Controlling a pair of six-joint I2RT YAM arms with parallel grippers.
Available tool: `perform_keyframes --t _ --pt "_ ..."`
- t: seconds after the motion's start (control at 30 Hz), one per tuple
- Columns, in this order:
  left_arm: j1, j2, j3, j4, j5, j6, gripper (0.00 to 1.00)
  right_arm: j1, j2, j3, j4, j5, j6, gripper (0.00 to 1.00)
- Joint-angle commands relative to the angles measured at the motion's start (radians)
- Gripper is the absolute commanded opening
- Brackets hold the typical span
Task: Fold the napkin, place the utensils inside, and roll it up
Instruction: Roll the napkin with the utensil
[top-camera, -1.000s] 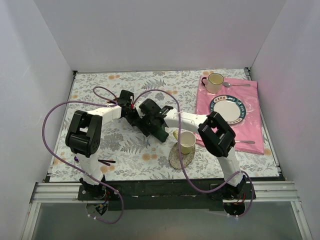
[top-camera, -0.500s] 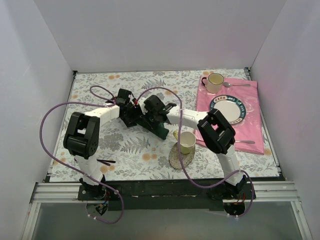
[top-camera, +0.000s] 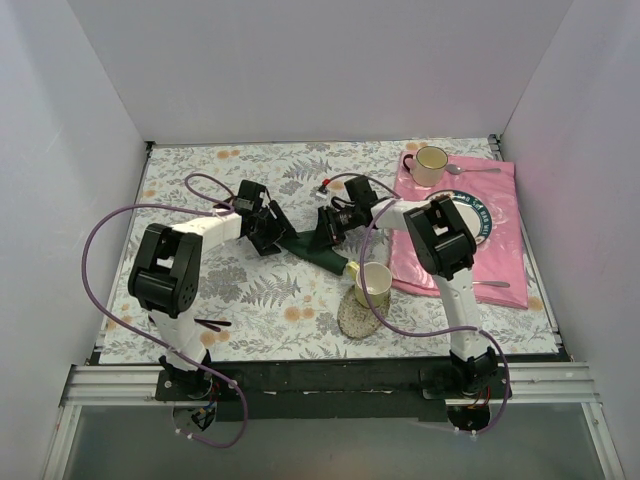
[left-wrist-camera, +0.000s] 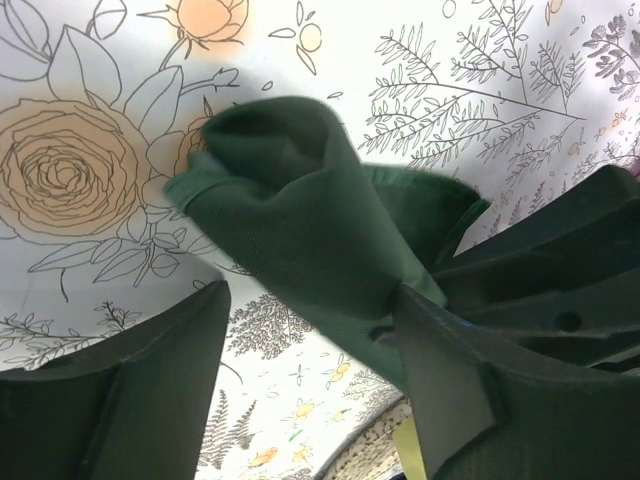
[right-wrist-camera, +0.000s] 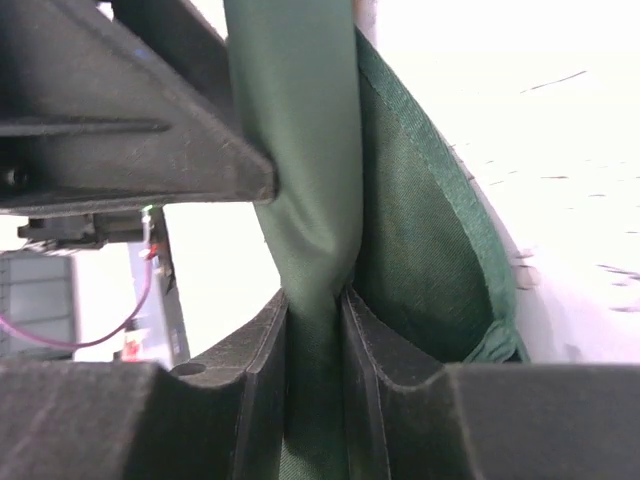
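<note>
Item, left gripper (top-camera: 268, 232), up and left of the yellow cup (top-camera: 374, 284): fingers spread, the cloth's bunched end leaning on one finger only. Item, the napkin (top-camera: 303, 247): a twisted dark green strip, just up-left of the cup, not yet folded flat. Item, right gripper (top-camera: 333, 228), just above the cup: clamped on the napkin's middle. Fork: not visible (locate it before rolling). You should pinch a corner with the left, then draw both ends apart to flatten the cloth.

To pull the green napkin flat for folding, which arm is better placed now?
Right, probably. Its pincer is clamped on the napkin, while the left pincer stands open, the cloth loose between its fingers.
</note>
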Motion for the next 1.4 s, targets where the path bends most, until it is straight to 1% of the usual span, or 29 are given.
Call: perform_keyframes --t 0.0,0.03,0.07,0.1,0.13,0.17,0.23,0.27,0.3,0.37,0.4,0.43,0.47,0.5,0.53,0.57,0.6,0.63,0.7,0.8,0.97,1.07,1.1,1.17,1.2,1.23,1.27,1.3,1.37 --pt "-0.003 0.045 0.005 -0.012 -0.035 0.022 0.63 0.027 0.014 -0.012 0.008 -0.087 0.032 0.33" --pt "-0.003 0.048 0.011 -0.008 -0.032 0.024 0.61 0.027 0.008 -0.012 0.008 -0.085 0.023 0.34" --pt "-0.003 0.052 0.011 -0.005 -0.030 0.024 0.60 0.027 0.005 -0.009 -0.041 -0.079 0.014 0.34" --pt "-0.003 0.052 0.010 -0.002 -0.030 0.022 0.59 0.026 0.002 -0.005 -0.067 -0.055 0.002 0.36" --pt "-0.003 0.054 0.010 -0.002 -0.032 0.022 0.56 0.030 -0.004 0.003 -0.095 -0.036 -0.041 0.38" --pt "-0.003 0.054 0.007 -0.002 -0.035 0.028 0.53 0.031 -0.008 0.032 -0.128 -0.013 -0.066 0.41" --pt "-0.003 0.048 0.001 -0.003 -0.035 0.032 0.45 0.037 -0.027 0.061 -0.240 0.086 -0.145 0.49" --pt "-0.003 0.043 -0.008 -0.003 -0.036 0.035 0.44 0.040 -0.040 0.072 -0.274 0.120 -0.165 0.53" --pt "-0.003 0.037 -0.013 -0.005 -0.036 0.035 0.43 0.041 -0.052 0.092 -0.320 0.202 -0.181 0.59" --pt "-0.005 0.031 -0.024 -0.006 -0.035 0.035 0.42 0.060 -0.102 0.106 -0.366 0.301 -0.227 0.65" --pt "-0.003 0.028 -0.027 -0.006 -0.035 0.036 0.41 0.072 -0.122 0.127 -0.392 0.438 -0.245 0.69" --pt "-0.003 0.023 -0.028 -0.008 -0.033 0.036 0.41 0.104 -0.162 0.134 -0.437 0.509 -0.270 0.73" --pt "-0.003 0.020 -0.030 -0.008 -0.029 0.038 0.41 0.121 -0.182 0.134 -0.443 0.571 -0.296 0.75" --pt "-0.003 0.017 -0.031 -0.008 -0.030 0.039 0.40 0.138 -0.199 0.131 -0.449 0.694 -0.305 0.78" --pt "-0.003 0.014 -0.032 -0.012 -0.029 0.041 0.40 0.176 -0.231 0.121 -0.454 0.753 -0.313 0.82" --pt "-0.003 0.014 -0.028 -0.012 -0.027 0.042 0.40 0.198 -0.244 0.115 -0.452 0.810 -0.333 0.84" --pt "-0.003 0.014 -0.025 -0.015 -0.026 0.045 0.40 0.220 -0.254 0.109 -0.452 0.928 -0.333 0.87" --pt "-0.003 0.014 -0.022 -0.019 -0.024 0.047 0.39 0.260 -0.270 0.089 -0.446 0.973 -0.360 0.88" --pt "-0.003 0.016 -0.016 -0.025 -0.015 0.048 0.39 0.296 -0.274 0.072 -0.425 1.094 -0.389 0.89" --pt "-0.003 0.022 0.002 -0.032 -0.001 0.051 0.38 0.349 -0.259 0.057 -0.411 1.175 -0.409 0.89" --pt "-0.002 0.025 0.022 -0.046 0.004 0.056 0.38 0.385 -0.209 0.057 -0.402 1.205 -0.413 0.84" --pt "-0.002 0.029 0.031 -0.051 0.011 0.055 0.37 0.388 -0.192 0.052 -0.385 1.222 -0.413 0.77" --pt "-0.002 0.029 0.033 -0.051 0.014 0.056 0.37 0.388 -0.184 0.055 -0.379 1.235 -0.414 0.72" --pt "-0.002 0.026 0.037 -0.054 0.016 0.059 0.42 0.386 -0.179 0.057 -0.370 1.246 -0.419 0.64" --pt "-0.002 0.023 0.039 -0.058 0.014 0.062 0.46 0.383 -0.176 0.063 -0.366 1.234 -0.419 0.57" --pt "0.000 0.013 0.041 -0.061 0.013 0.065 0.51 0.376 -0.169 0.068 -0.368 1.219 -0.417 0.53" --pt "-0.002 0.006 0.042 -0.061 0.007 0.068 0.59 0.368 -0.166 0.074 -0.371 1.196 -0.405 0.50" --pt "0.000 -0.001 0.042 -0.061 0.005 0.067 0.62 0.357 -0.162 0.081 -0.376 1.118 -0.396 0.42" --pt "-0.002 -0.029 0.038 -0.057 0.001 0.064 0.68 0.314 -0.162 0.089 -0.357 1.008 -0.368 0.35"
